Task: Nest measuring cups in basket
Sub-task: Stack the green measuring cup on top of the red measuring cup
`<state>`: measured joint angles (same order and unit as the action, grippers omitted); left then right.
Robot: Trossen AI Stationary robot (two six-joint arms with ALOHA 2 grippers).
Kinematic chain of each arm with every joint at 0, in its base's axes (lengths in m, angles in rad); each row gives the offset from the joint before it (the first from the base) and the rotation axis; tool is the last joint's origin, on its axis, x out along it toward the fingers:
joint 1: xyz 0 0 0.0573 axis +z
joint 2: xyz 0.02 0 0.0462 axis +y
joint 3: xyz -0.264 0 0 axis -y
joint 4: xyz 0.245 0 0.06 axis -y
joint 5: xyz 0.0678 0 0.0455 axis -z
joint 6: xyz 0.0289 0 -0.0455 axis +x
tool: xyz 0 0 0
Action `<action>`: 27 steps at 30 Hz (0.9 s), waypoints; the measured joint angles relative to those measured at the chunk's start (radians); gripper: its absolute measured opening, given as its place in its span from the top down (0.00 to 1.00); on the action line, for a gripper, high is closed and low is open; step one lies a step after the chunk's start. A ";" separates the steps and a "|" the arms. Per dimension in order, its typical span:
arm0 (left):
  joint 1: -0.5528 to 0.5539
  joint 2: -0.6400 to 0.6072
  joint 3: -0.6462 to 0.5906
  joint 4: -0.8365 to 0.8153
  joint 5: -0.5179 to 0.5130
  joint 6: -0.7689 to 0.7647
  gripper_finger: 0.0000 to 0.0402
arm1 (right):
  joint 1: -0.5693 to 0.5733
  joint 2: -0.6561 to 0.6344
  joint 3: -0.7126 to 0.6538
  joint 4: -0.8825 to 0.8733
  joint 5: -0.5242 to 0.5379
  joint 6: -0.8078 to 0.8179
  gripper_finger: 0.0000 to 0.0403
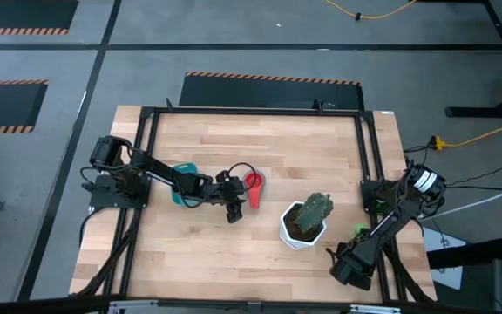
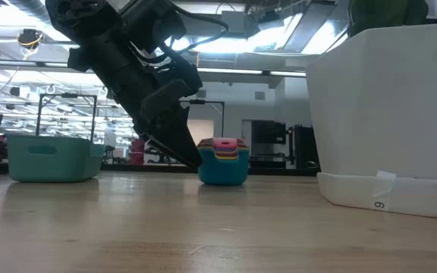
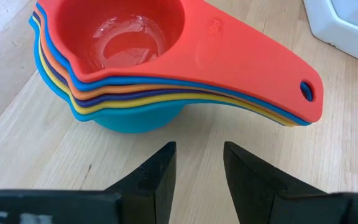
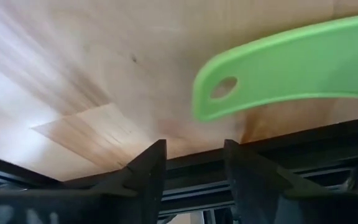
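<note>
cups (image 1: 254, 185) sit nested mid-table, red one on top, blues, orange and yellow beneath, and in the high view the handles run down toward the front edge, long axis front to back. left gripper (image 1: 234, 212) hovers right beside the stack, fingers (image 3: 160, 177) parted, gripping nothing. teal basket (image 1: 185, 180) waits just behind that arm. white plant pot (image 1: 302, 224) stands to the right. right gripper (image 4: 191, 168) at the front-right corner, jaws apart, green cup handle (image 4: 291, 65) lying loose ahead of it.

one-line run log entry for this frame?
left gripper: open, empty, beside nested cups | right gripper: open, near green cup at table edge | basket: apart from cups
</note>
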<state>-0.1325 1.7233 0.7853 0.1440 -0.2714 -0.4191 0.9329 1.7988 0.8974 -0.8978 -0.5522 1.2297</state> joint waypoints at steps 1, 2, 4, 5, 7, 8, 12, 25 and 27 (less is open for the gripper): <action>0.000 0.000 0.000 0.000 0.000 0.000 0.68 | 0.000 0.000 -0.004 -0.001 -0.005 0.004 0.59; 0.000 0.000 0.000 0.000 0.000 0.000 0.68 | 0.000 0.000 -0.008 0.000 -0.015 0.011 0.59; 0.000 0.000 0.000 0.000 0.000 0.000 0.68 | 0.000 0.000 -0.018 0.000 -0.040 0.029 0.59; 0.000 0.000 0.000 0.000 0.000 0.000 0.68 | 0.000 0.000 -0.023 0.001 -0.055 0.041 0.59; 0.000 0.000 0.000 0.000 0.000 0.000 0.68 | -0.002 -0.002 -0.031 0.005 -0.068 0.060 0.59; 0.000 0.000 0.000 0.000 0.000 0.000 0.68 | -0.002 -0.002 -0.033 0.005 -0.069 0.064 0.59; 0.000 0.000 0.000 0.000 0.000 0.000 0.68 | -0.001 -0.002 -0.026 0.006 -0.071 0.026 0.59; 0.000 0.000 0.000 0.000 0.002 -0.001 0.68 | 0.000 -0.002 0.182 -0.181 -0.083 0.002 0.59; 0.000 0.000 0.000 0.000 0.002 -0.001 0.68 | -0.003 -0.002 0.205 -0.180 -0.083 0.025 0.59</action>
<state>-0.1326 1.7232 0.7853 0.1439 -0.2695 -0.4202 0.9304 1.7969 1.1025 -1.0775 -0.6350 1.2547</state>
